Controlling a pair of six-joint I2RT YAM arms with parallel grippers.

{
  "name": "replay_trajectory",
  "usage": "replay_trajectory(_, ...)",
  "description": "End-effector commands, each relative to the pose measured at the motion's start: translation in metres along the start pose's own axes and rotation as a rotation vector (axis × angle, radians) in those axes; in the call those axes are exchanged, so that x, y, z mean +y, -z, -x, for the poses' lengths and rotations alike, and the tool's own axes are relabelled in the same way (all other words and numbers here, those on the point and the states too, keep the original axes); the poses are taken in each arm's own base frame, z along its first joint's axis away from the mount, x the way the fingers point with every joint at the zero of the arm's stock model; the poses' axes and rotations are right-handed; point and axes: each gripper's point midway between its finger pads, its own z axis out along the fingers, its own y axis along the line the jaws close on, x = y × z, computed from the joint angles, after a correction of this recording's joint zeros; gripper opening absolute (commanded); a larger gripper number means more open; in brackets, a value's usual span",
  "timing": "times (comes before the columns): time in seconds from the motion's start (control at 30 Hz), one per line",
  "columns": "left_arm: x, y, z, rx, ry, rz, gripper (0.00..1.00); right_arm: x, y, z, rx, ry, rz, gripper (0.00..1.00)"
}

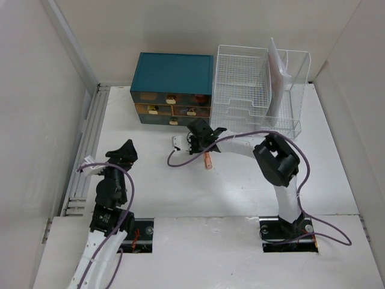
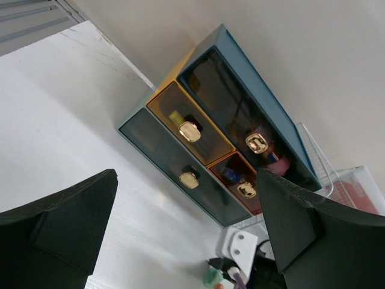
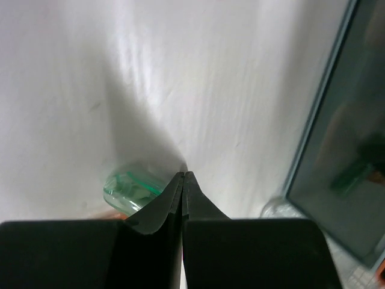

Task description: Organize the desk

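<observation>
While your right gripper [image 3: 183,180] is pressing its jaws together, a green item [image 3: 129,189] is lying near its tips on the desk [image 3: 150,72]. Your left gripper [image 2: 186,180] is gaping wide.

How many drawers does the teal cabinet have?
4. The top wide drawer spans the teal cabinet; the amber drawer and the red drawer sit side by side below it; the bottom wide drawer lies under those. The front shows fully, so none seems hidden.

Plain off-white walls [image 1: 180,24] rise behind a teal drawer cabinet [image 1: 174,75] and wire basket [image 1: 237,72].
</observation>
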Motion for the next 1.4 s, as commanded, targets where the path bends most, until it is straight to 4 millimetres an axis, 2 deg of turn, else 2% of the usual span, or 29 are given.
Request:
replay_trajectory(0.0, -0.024, -0.004, 0.014, -0.029, 0.022, -0.068, 1.00, 0.001, 0.028, 0.013, -0.051, -0.038, -0.024, 0.02)
replay_trajectory(0.1, -0.026, -0.010, 0.003, 0.003, 0.012, -0.075, 1.00, 0.021, 0.033, 0.010, -0.045, -0.049, 0.003, 0.02)
replay_trajectory(0.2, -0.028, -0.018, -0.008, 0.033, 0.001, -0.077, 1.00, 0.027, 0.044, 0.011, -0.057, -0.054, -0.003, 0.02)
replay_trajectory(0.27, -0.035, -0.021, -0.013, 0.055, 0.003, -0.106, 1.00, 0.014, 0.058, 0.019, -0.091, -0.079, -0.058, 0.02)
replay_trajectory(0.37, -0.028, -0.028, -0.035, 0.124, -0.037, -0.086, 0.99, -0.010, 0.081, 0.038, -0.159, -0.125, -0.132, 0.07)
replay_trajectory(0.4, -0.035, -0.031, -0.033, 0.123, -0.041, -0.102, 0.99, -0.017, 0.090, 0.043, -0.175, -0.137, -0.149, 0.11)
replay_trajectory(0.43, -0.027, -0.034, -0.046, 0.165, -0.072, -0.076, 0.97, -0.028, 0.102, 0.055, -0.212, -0.145, -0.169, 0.21)
replay_trajectory(0.5, -0.035, -0.038, -0.051, 0.194, -0.096, -0.106, 0.96, -0.049, 0.135, 0.071, -0.280, -0.196, -0.232, 0.41)
replay_trajectory(0.53, -0.042, -0.041, -0.050, 0.195, -0.103, -0.125, 0.96, -0.057, 0.147, 0.077, -0.308, -0.226, -0.253, 0.61)
replay_trajectory(0.57, -0.036, -0.044, -0.063, 0.233, -0.118, -0.110, 0.92, -0.069, 0.165, 0.088, -0.356, -0.291, -0.282, 0.76)
replay_trajectory(0.6, -0.041, -0.046, -0.066, 0.253, -0.131, -0.130, 0.90, -0.078, 0.187, 0.096, -0.400, -0.322, -0.313, 0.87)
replay_trajectory(0.63, -0.050, -0.050, -0.064, 0.249, -0.136, -0.152, 0.89, -0.085, 0.198, 0.099, -0.448, -0.352, -0.307, 0.90)
replay_trajectory(0.67, -0.046, -0.055, -0.076, 0.285, -0.159, -0.139, 0.87, -0.094, 0.213, 0.104, -0.490, -0.384, -0.322, 0.93)
replay_trajectory(0.73, -0.058, -0.062, -0.084, 0.330, -0.173, -0.172, 0.78, -0.103, 0.230, 0.101, -0.557, -0.499, -0.286, 0.91)
replay_trajectory(0.8, -0.059, -0.074, -0.100, 0.394, -0.194, -0.187, 0.73, -0.105, 0.246, 0.101, -0.597, -0.536, -0.227, 0.76)
replay_trajectory(0.83, -0.067, -0.073, -0.110, 0.457, -0.186, -0.243, 0.71, -0.105, 0.249, 0.100, -0.613, -0.548, -0.199, 0.67)
replay_trajectory(0.87, -0.074, -0.078, -0.112, 0.467, -0.146, -0.270, 0.63, -0.104, 0.256, 0.097, -0.657, -0.555, -0.147, 0.60)
replay_trajectory(0.9, -0.069, -0.081, -0.125, 0.510, -0.125, -0.268, 0.61, -0.103, 0.258, 0.096, -0.679, -0.569, -0.118, 0.49)
replay_trajectory(0.93, -0.069, -0.083, -0.129, 0.521, -0.093, -0.284, 0.61, -0.104, 0.272, 0.096, -0.719, -0.588, -0.106, 0.42)
replay_trajectory(0.97, -0.078, -0.081, -0.131, 0.515, -0.050, -0.348, 0.61, -0.104, 0.279, 0.091, -0.761, -0.588, -0.073, 0.37)
replay_trajectory(1.03, -0.071, -0.081, -0.146, 0.536, 0.053, -0.331, 0.61, -0.103, 0.286, 0.084, -0.801, -0.599, -0.060, 0.36)
replay_trajectory(1.07, -0.071, -0.080, -0.150, 0.547, 0.094, -0.339, 0.61, -0.101, 0.300, 0.084, -0.835, -0.589, -0.064, 0.36)
replay_trajectory(1.1, -0.079, -0.078, -0.147, 0.521, 0.145, -0.393, 0.61, -0.102, 0.306, 0.078, -0.859, -0.590, -0.059, 0.36)
replay_trajectory(1.13, -0.067, -0.079, -0.161, 0.547, 0.190, -0.360, 0.61, -0.100, 0.307, 0.074, -0.872, -0.592, -0.060, 0.36)
replay_trajectory(1.2, -0.070, -0.072, -0.169, 0.578, 0.318, -0.377, 0.61, -0.101, 0.323, 0.071, -0.898, -0.584, -0.082, 0.36)
replay_trajectory(1.23, -0.081, -0.074, -0.160, 0.539, 0.359, -0.439, 0.61, -0.098, 0.318, 0.069, -0.891, -0.591, -0.074, 0.36)
replay_trajectory(1.27, -0.067, -0.072, -0.182, 0.591, 0.382, -0.399, 0.60, -0.101, 0.325, 0.065, -0.894, -0.591, -0.094, 0.36)
replay_trajectory(1.33, -0.082, -0.076, -0.181, 0.580, 0.438, -0.463, 0.60, -0.098, 0.322, 0.063, -0.896, -0.593, -0.075, 0.36)
replay_trajectory(1.37, -0.071, -0.081, -0.191, 0.586, 0.445, -0.426, 0.59, -0.100, 0.327, 0.060, -0.898, -0.593, -0.089, 0.36)
